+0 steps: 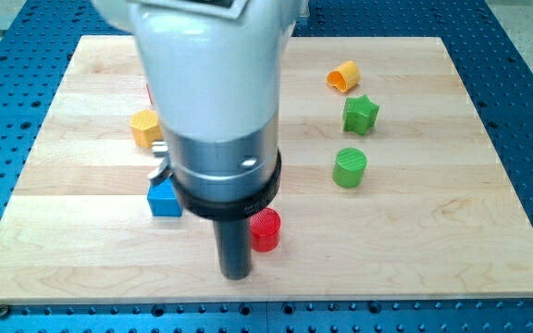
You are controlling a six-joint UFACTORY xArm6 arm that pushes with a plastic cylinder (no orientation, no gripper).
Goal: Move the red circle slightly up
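Observation:
The red circle [266, 229] is a small red cylinder low on the wooden board [415, 250], a little left of the view's middle. My tip [237, 274] is the lower end of a dark rod. It stands just left of the red circle and slightly below it, close to it or touching its lower left side. The arm's large white and grey body [216, 102] fills the upper middle of the view and hides the board behind it.
A blue block [164, 199] lies left of the rod, with a small grey piece [158, 170] above it. A yellow block [144, 127] sits farther up left. At the right are an orange block [343, 76], a green star [360, 114] and a green cylinder [349, 167]. A red sliver [148, 92] shows beside the arm.

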